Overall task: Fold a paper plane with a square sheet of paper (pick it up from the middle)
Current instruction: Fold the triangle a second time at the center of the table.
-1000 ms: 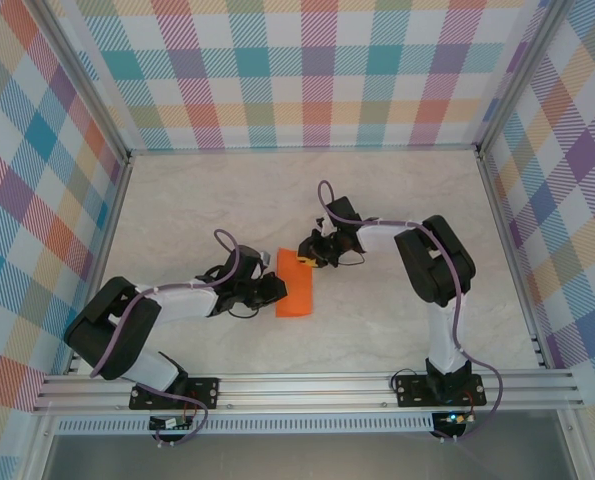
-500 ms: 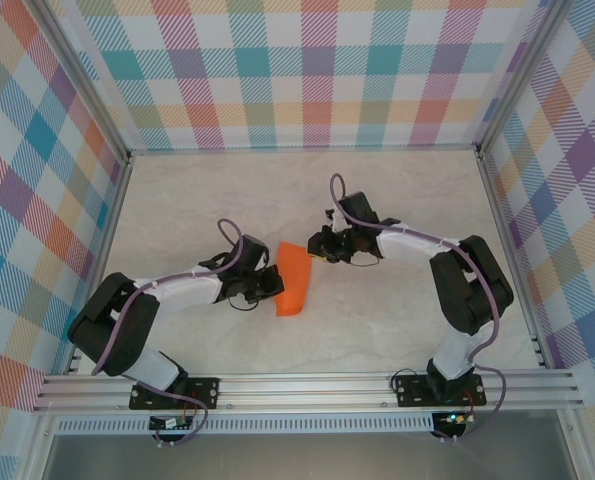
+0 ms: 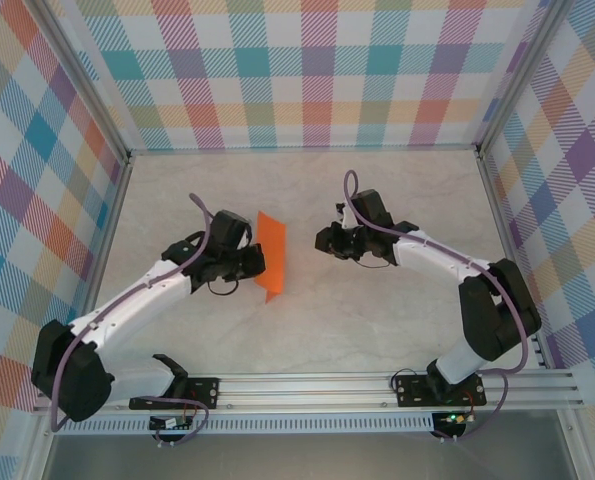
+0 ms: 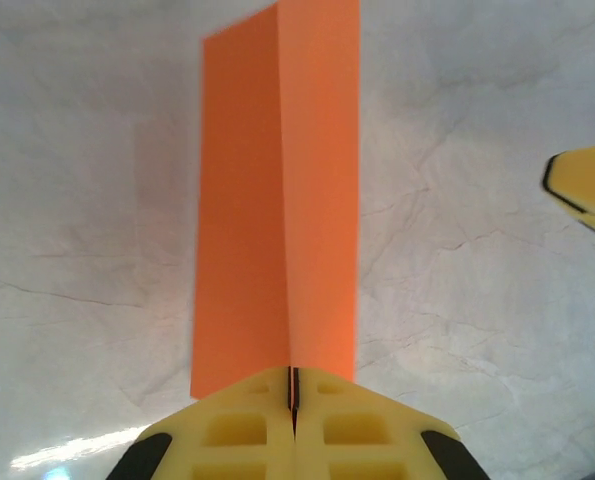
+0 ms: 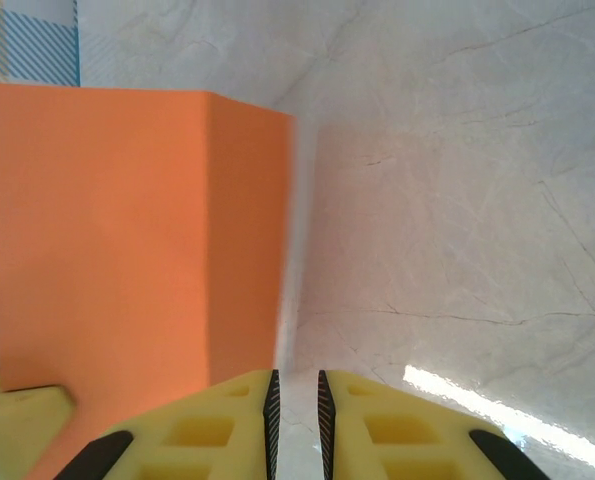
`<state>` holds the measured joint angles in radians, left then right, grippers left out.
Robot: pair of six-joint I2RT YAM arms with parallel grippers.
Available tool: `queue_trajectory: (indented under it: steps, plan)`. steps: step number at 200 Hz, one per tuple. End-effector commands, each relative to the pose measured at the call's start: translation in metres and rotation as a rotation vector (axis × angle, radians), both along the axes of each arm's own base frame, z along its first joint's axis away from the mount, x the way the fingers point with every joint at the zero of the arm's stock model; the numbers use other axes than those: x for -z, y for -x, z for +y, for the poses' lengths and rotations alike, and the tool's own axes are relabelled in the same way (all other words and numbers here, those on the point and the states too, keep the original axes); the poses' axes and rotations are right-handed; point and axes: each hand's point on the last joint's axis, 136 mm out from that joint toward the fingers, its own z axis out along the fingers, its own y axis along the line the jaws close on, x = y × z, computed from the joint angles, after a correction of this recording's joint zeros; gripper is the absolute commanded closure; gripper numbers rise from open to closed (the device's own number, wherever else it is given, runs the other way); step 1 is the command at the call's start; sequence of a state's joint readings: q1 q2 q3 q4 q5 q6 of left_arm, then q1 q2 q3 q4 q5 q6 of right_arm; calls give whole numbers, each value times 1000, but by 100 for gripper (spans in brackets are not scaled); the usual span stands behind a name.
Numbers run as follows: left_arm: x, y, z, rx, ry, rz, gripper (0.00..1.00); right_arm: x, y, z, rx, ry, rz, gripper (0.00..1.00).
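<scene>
The square sheet of paper (image 3: pixel 272 256) is bright orange and folded in half along a centre crease. It is held off the table, standing on edge. My left gripper (image 3: pixel 254 263) is shut on its folded edge; in the left wrist view the crease (image 4: pixel 279 200) runs straight out from between the closed fingertips (image 4: pixel 293 392). My right gripper (image 3: pixel 323 240) hovers to the right of the paper, apart from it. In the right wrist view its jaws (image 5: pixel 295 400) stand slightly open with only table between them, and the paper (image 5: pixel 127 230) hangs to the left.
White marble-look tabletop (image 3: pixel 377 310) inside a frame with plaid walls (image 3: pixel 307 70). A yellow fingertip of the right gripper (image 4: pixel 587 190) shows at the right edge of the left wrist view. A fingertip of the left gripper (image 5: pixel 17 410) shows beside the paper in the right wrist view.
The left arm has lifted the folded paper off the table and carried it forward and left, tightening its grip. The right gripper has drawn away to the right of the paper.
</scene>
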<state>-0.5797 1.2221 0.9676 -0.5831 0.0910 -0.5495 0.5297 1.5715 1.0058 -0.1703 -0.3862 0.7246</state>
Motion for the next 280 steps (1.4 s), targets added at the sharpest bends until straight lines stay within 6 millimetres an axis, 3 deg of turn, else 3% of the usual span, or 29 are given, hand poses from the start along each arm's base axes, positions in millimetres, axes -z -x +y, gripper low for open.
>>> queue_trajectory:
  steps: [1,20,57,76,106,138,172,224,253,280]
  plan:
    - [-5,8,12,37,-74,3,94,8,1,-6,15,18,16,79]
    - [9,5,5,58,-68,33,94,12,2,-4,11,13,27,79]
    - [58,5,-16,116,-20,120,94,23,3,0,-3,7,56,79]
    - [71,6,-27,153,30,122,94,32,5,3,-11,8,76,79]
    - [74,14,-36,196,106,102,94,41,8,12,-33,12,94,79]
    - [48,19,-44,246,206,6,94,46,11,21,-46,6,106,80]
    - [41,19,-36,225,187,-46,94,42,10,21,-33,3,87,80]
    - [85,16,-27,162,109,50,94,48,15,27,-61,10,99,80]
    - [111,15,-6,56,3,113,94,59,23,46,-120,14,130,80]
    - [119,14,2,3,-27,138,94,68,27,65,-168,12,150,81]
